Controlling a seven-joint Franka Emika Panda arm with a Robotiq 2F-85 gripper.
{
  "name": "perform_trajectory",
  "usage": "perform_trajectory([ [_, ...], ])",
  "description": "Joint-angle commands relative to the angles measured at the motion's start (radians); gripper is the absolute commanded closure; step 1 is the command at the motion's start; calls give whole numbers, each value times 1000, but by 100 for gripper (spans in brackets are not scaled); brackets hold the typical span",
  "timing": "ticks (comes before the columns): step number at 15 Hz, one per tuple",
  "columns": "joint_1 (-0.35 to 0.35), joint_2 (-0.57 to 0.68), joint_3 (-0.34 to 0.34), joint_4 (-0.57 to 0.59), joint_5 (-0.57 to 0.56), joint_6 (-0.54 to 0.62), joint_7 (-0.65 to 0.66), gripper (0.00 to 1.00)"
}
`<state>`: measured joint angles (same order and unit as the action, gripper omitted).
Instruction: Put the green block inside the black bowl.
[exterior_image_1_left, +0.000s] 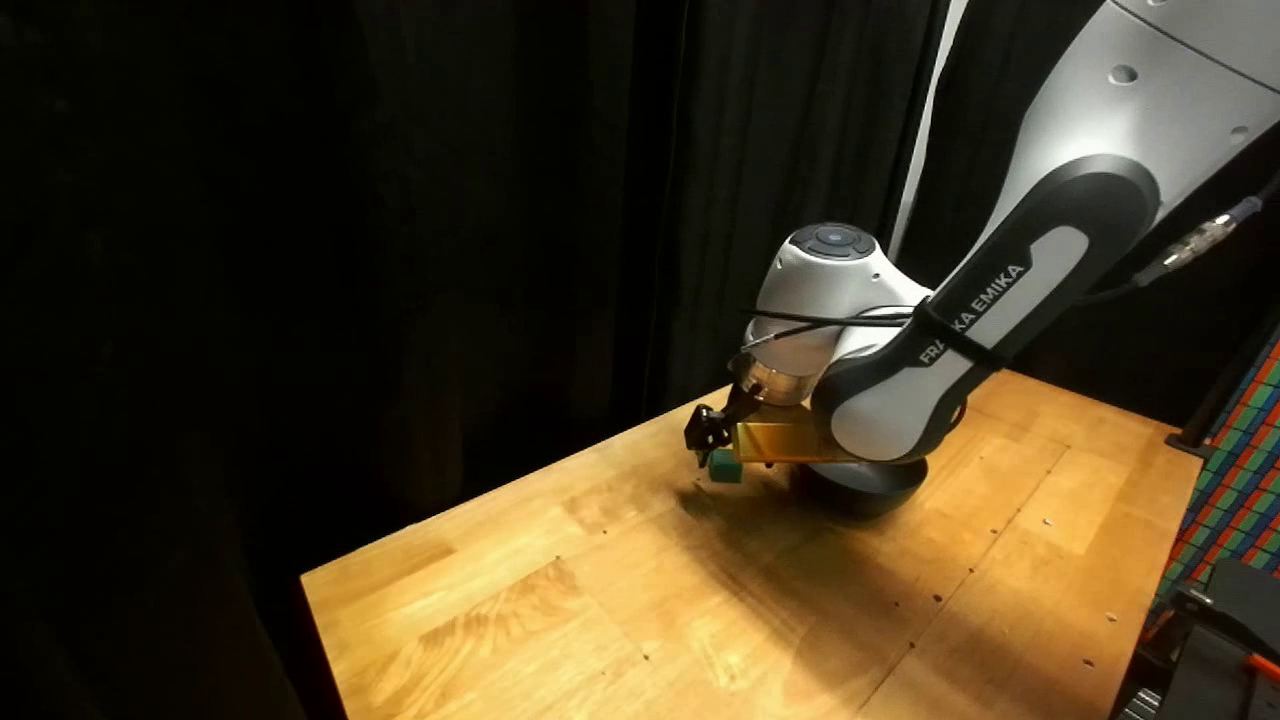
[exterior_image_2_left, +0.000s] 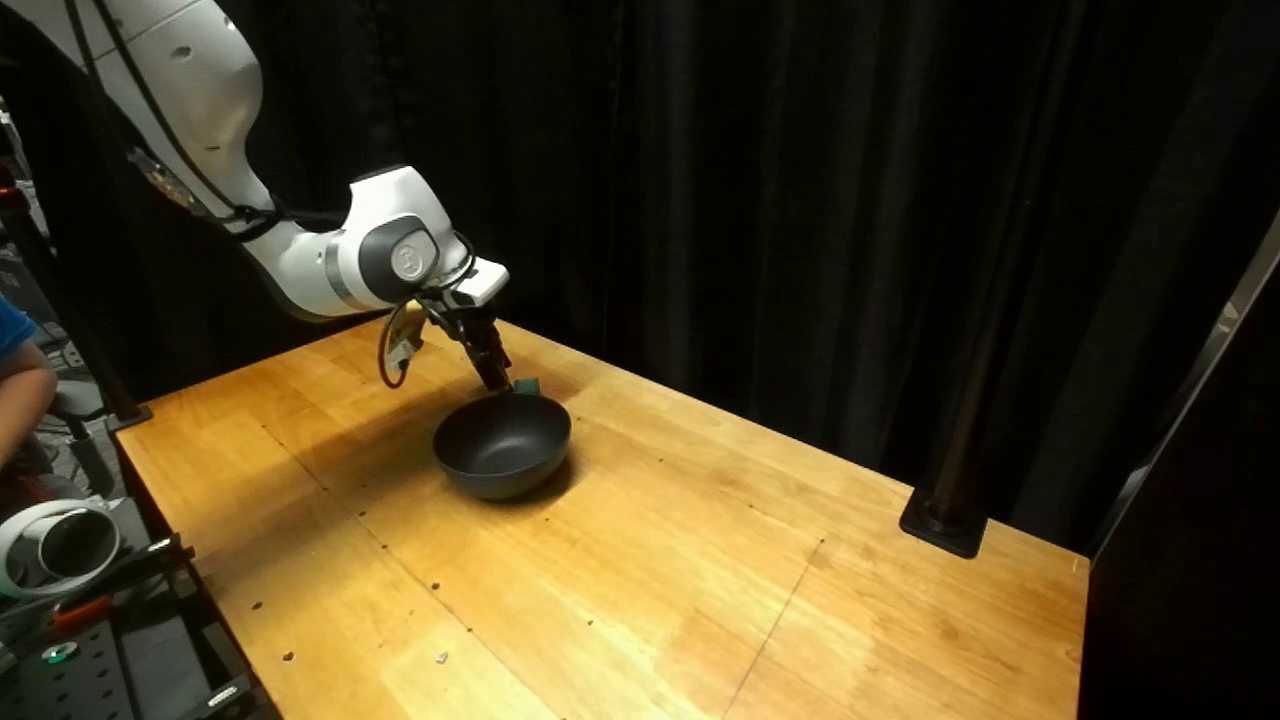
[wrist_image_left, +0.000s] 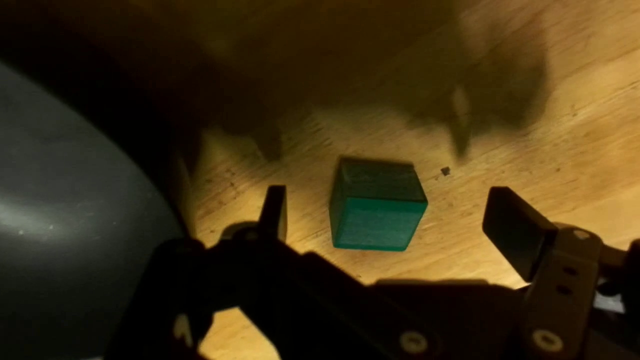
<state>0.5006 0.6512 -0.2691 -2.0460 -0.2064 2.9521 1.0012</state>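
Note:
The small green block rests on the wooden table between my fingers in the wrist view. It also shows in both exterior views, partly behind the bowl's rim in the latter. My gripper is open, with one finger on each side of the block and a gap on both sides; the left gap is narrower. The gripper is low over the table in both exterior views. The black bowl stands upright beside the block, and its inside looks empty. Its curved side fills the left of the wrist view.
The wooden table has a black post base near its far edge. A small pale scrap lies near the front. Black curtains hang behind the table. A cart with a white cylindrical object stands beside it, near a person's arm.

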Motion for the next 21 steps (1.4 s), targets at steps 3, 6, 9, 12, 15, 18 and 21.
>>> perform_trajectory([
  [3, 114, 79, -115, 54, 26, 48, 57, 25],
  [6, 165, 106, -166, 64, 34, 46, 78, 42],
  [9, 199, 123, -196, 69, 51, 45, 83, 66],
  [12, 207, 113, -196, 60, 65, 32, 67, 79],
  [15, 158, 4, -138, -1, 60, -27, -15, 79],
  [18, 135, -113, -137, -58, 33, -74, -77, 79],
  [21, 102, -230, -150, -91, -1, -167, -115, 79],
])
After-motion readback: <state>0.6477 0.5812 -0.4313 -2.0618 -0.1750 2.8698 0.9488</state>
